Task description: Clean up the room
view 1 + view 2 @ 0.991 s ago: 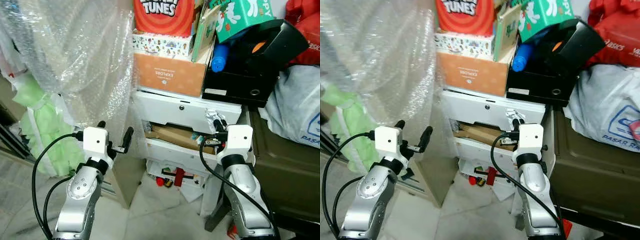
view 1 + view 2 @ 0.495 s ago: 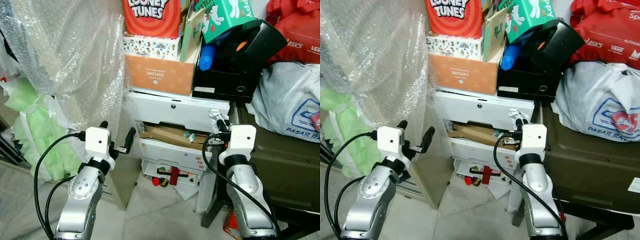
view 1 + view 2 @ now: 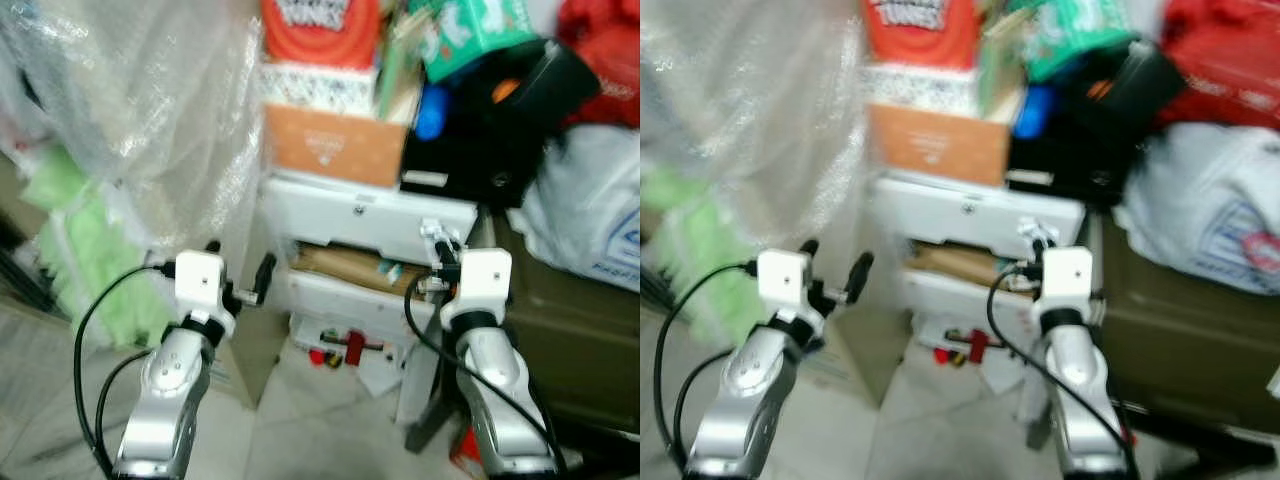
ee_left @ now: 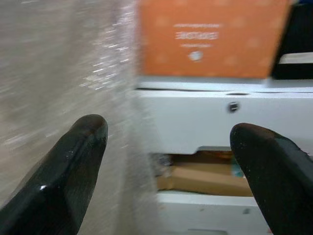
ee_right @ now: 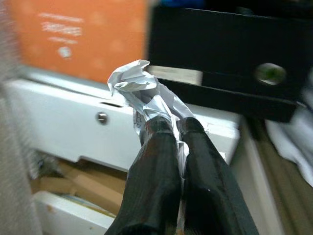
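Observation:
My right gripper (image 5: pixel 173 128) is shut on a crumpled white paper scrap (image 5: pixel 142 93), held up in front of a white drawer unit (image 3: pixel 350 215). In the left eye view the right gripper (image 3: pixel 440 245) sits by the unit's right edge with the paper scrap (image 3: pixel 432 231) at its tip. My left gripper (image 3: pixel 238 262) is open with nothing between its fingers (image 4: pixel 73 161), and it points at the unit's left side next to hanging bubble wrap (image 3: pixel 140 90).
An orange box (image 3: pixel 335 145) and a black case (image 3: pixel 480 140) are stacked on the drawer unit. A white plastic bag (image 3: pixel 590 220) lies on a dark bin (image 3: pixel 580 340) at the right. Green ruffled clothing hangs at the left. Small red items (image 3: pixel 350 350) lie on the floor.
The whole picture has shifted and blurred, so the camera is moving. Both arms keep the same pose, and the right gripper still holds the paper.

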